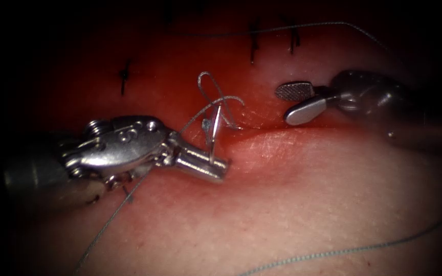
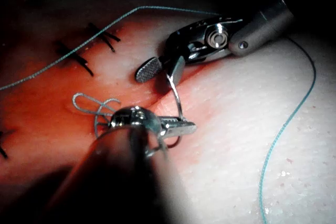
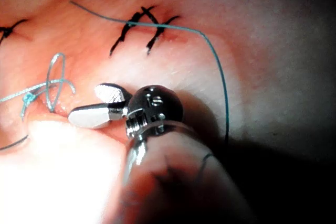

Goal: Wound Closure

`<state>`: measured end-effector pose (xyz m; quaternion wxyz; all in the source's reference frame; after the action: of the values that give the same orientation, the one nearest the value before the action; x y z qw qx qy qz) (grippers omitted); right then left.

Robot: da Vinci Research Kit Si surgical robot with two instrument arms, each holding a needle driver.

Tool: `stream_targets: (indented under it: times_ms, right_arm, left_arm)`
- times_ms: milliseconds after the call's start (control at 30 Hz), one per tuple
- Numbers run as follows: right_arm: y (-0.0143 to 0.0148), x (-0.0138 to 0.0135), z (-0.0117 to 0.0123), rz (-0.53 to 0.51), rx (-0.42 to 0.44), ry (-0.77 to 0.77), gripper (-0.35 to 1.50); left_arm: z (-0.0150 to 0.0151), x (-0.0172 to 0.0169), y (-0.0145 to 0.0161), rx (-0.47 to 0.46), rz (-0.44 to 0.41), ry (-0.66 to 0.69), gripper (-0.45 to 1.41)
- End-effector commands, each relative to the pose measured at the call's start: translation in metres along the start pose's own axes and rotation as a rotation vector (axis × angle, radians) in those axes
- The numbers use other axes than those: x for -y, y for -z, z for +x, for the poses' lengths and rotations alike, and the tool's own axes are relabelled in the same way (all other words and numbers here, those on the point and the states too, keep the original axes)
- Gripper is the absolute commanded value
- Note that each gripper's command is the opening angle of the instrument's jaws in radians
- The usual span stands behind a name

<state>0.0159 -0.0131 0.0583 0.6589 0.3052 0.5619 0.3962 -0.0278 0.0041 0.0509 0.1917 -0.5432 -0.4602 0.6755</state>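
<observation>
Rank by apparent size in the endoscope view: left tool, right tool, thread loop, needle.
1. Left tool, shut on the needle, though nearness to the camera inflates it.
2. Right tool, open, empty.
3-4. Thread loop and needle: too alike to rank.

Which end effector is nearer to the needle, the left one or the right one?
Left. The left end effector is shut on the needle, gripping it low on its curve. The right end effector is open, empty, and apart from it, to its right.

Looped thread (image 1: 216,94) between the claws, tissue (image 1: 308,204) below crossed by a long thread.
</observation>
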Motion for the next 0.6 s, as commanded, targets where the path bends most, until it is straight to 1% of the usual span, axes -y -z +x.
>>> stream_targets:
  times_ms: [33,100,167,267,333,467,600]
  right_arm:
    - [-0.0010,-0.0003,-0.0002,-0.003,0.020,0.061,1.28]
    - [-0.0010,0.0000,-0.0001,-0.007,0.053,0.160,1.28]
    - [-0.0011,0.0005,0.0001,-0.010,0.075,0.262,1.28]
    - [-0.0011,0.0014,0.0005,-0.013,0.102,0.426,1.26]
    - [-0.0014,0.0023,0.0006,-0.014,0.119,0.492,1.26]
    - [-0.0025,0.0049,0.0007,-0.001,0.133,0.550,1.26]
    - [-0.0038,0.0079,0.0010,0.012,0.140,0.583,1.18]
  left_arm:
    - [0.0003,0.0003,-0.0004,0.000,-0.005,0.007,-0.45]
    - [0.0005,-0.0004,-0.0004,0.001,-0.021,0.030,-0.45]
    - [0.0008,-0.0013,-0.0004,0.005,-0.054,0.053,-0.45]
    - [0.0014,-0.0025,0.0001,0.006,-0.080,0.053,-0.45]
    - [0.0019,-0.0035,0.0005,0.005,-0.092,0.038,-0.45]
    - [0.0028,-0.0054,0.0010,-0.016,-0.048,-0.074,-0.45]
    - [0.0035,-0.0079,0.0014,-0.025,-0.002,-0.148,-0.45]
